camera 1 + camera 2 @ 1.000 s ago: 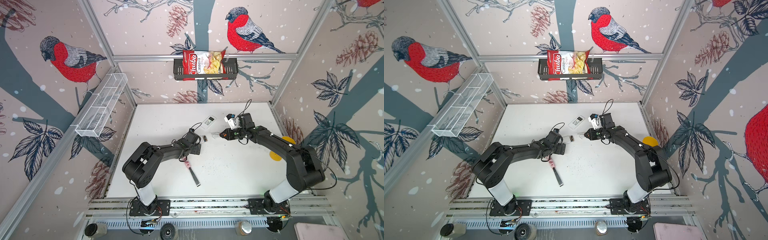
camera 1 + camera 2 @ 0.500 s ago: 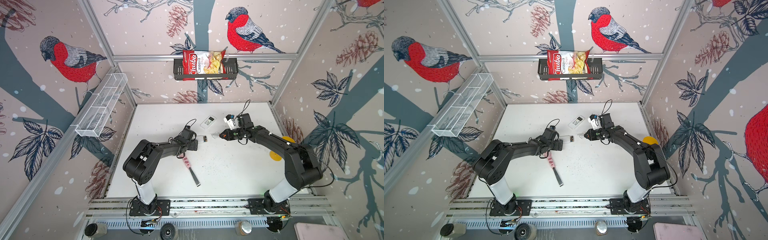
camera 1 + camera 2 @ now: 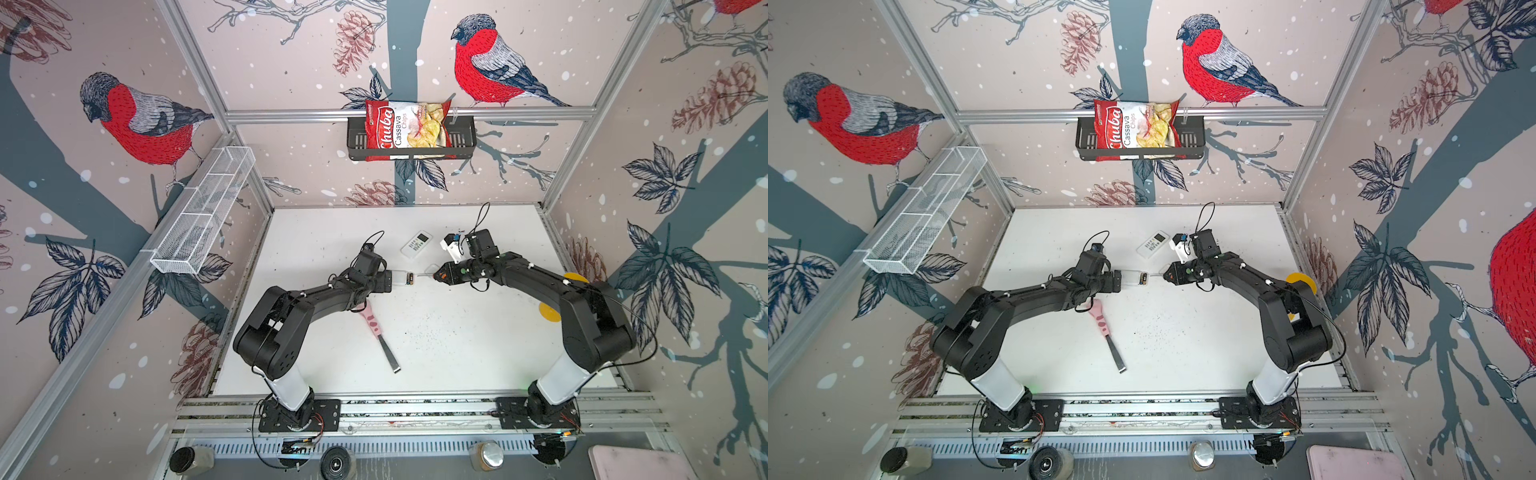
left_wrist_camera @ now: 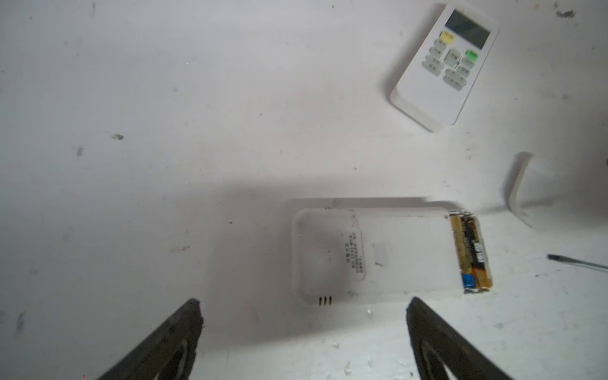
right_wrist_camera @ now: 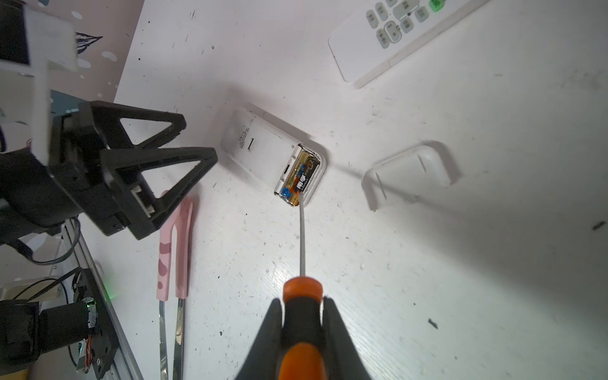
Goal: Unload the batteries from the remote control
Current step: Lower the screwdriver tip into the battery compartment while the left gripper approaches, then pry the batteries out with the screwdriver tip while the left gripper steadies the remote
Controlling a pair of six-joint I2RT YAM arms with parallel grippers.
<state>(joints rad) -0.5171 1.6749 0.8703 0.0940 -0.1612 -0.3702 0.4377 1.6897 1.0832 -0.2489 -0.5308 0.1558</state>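
Note:
The remote control (image 3: 400,277) (image 3: 1133,277) lies face down in mid-table, its battery bay uncovered. The batteries (image 4: 472,253) (image 5: 301,179), black and gold with a bit of blue, sit in that bay. My left gripper (image 3: 391,281) (image 4: 304,306) is open just behind the remote's closed end, with nothing between its fingers (image 5: 214,154). My right gripper (image 3: 438,275) (image 5: 302,306) is shut on the orange-and-black screwdriver (image 5: 301,289). Its thin shaft (image 4: 579,261) points at the battery end, and the tip stops just short of it in the left wrist view.
The white battery cover (image 5: 411,174) (image 4: 523,190) lies loose beside the remote. A second white remote (image 3: 416,244) (image 3: 1152,244) lies face up farther back. A pink-handled tool (image 3: 374,324) (image 3: 1102,322) lies under the left arm. A yellow disc (image 3: 1298,280) sits under the right arm.
My left gripper has shifted a little toward the back, lining up behind the remote. The right gripper and screwdriver have barely moved.

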